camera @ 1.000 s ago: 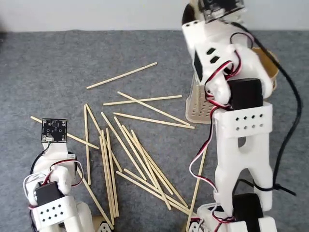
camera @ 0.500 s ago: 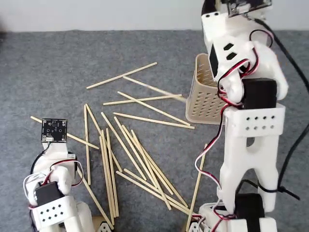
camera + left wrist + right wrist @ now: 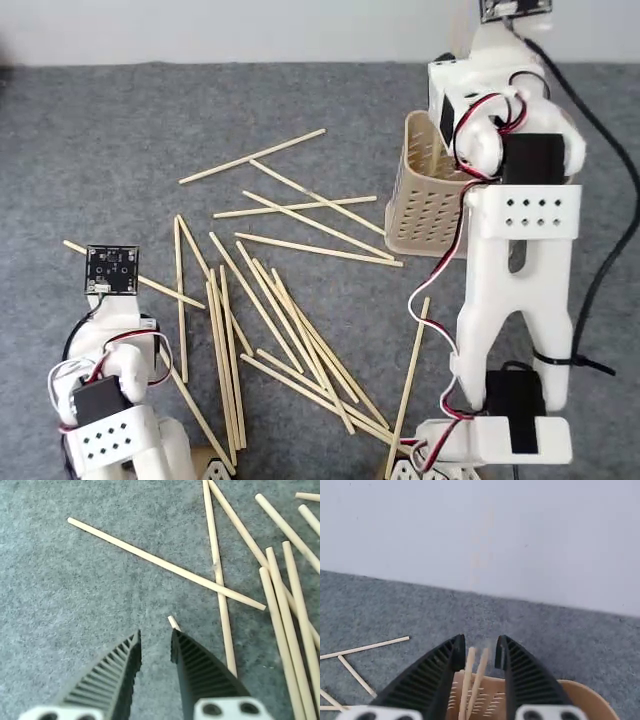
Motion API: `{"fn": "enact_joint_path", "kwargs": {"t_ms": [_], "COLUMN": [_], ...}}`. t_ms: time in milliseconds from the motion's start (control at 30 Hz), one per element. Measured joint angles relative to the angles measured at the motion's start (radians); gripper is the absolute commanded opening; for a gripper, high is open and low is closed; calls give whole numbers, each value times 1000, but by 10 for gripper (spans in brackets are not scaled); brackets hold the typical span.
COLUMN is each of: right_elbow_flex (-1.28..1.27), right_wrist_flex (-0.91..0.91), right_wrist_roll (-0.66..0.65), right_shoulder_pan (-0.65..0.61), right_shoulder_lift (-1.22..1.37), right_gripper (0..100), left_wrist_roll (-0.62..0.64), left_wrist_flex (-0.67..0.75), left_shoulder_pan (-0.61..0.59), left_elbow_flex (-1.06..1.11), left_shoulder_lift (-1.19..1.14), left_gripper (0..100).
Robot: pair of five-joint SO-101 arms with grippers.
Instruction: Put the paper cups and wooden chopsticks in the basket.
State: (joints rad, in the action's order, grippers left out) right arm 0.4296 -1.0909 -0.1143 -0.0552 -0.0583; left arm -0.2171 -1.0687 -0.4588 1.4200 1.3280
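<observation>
Many wooden chopsticks (image 3: 270,300) lie scattered over the grey carpet. The beige perforated basket (image 3: 425,205) stands at the back right, partly under the right arm (image 3: 515,230). My right gripper (image 3: 479,642) hangs open above the basket (image 3: 470,700), and two chopsticks (image 3: 475,675) stand upright in it between the jaws. A brown paper cup rim (image 3: 582,695) shows in the basket. My left gripper (image 3: 154,635) is open low over the carpet, with one chopstick end (image 3: 173,622) at its inner fingertip and a long chopstick (image 3: 165,565) beyond. The left arm (image 3: 110,400) sits at the front left.
A pale wall (image 3: 480,530) rises just behind the basket. The carpet at the far left (image 3: 90,150) holds no sticks. One chopstick (image 3: 408,385) lies next to the right arm's base.
The right arm has swung right and down, uncovering part of the basket. One more chopstick now lies on the carpet left of the basket. The left arm has not moved.
</observation>
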Motion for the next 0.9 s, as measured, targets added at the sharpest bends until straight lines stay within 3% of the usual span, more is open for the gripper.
{"fn": "enact_joint_path", "kwargs": {"t_ms": [200, 367, 667, 900], "right_elbow_flex": [0, 0, 0, 0], "right_wrist_flex": [-17, -109, -382, -582], "right_wrist_roll": [0, 0, 0, 0], "right_shoulder_pan": [-35, -144, -390, -497], "right_shoulder_lift": [-5, -18, 12, 180], "right_gripper": [123, 124, 123, 122], "left_wrist_roll": [0, 0, 0, 0], "left_wrist_flex": [0, 0, 18, 31], "left_shoulder_pan": [2, 2, 2, 0], "left_elbow_flex": [0, 0, 5, 18], "left_shoulder_lift": [0, 0, 0, 0], "left_gripper": [95, 95, 95, 95]}}
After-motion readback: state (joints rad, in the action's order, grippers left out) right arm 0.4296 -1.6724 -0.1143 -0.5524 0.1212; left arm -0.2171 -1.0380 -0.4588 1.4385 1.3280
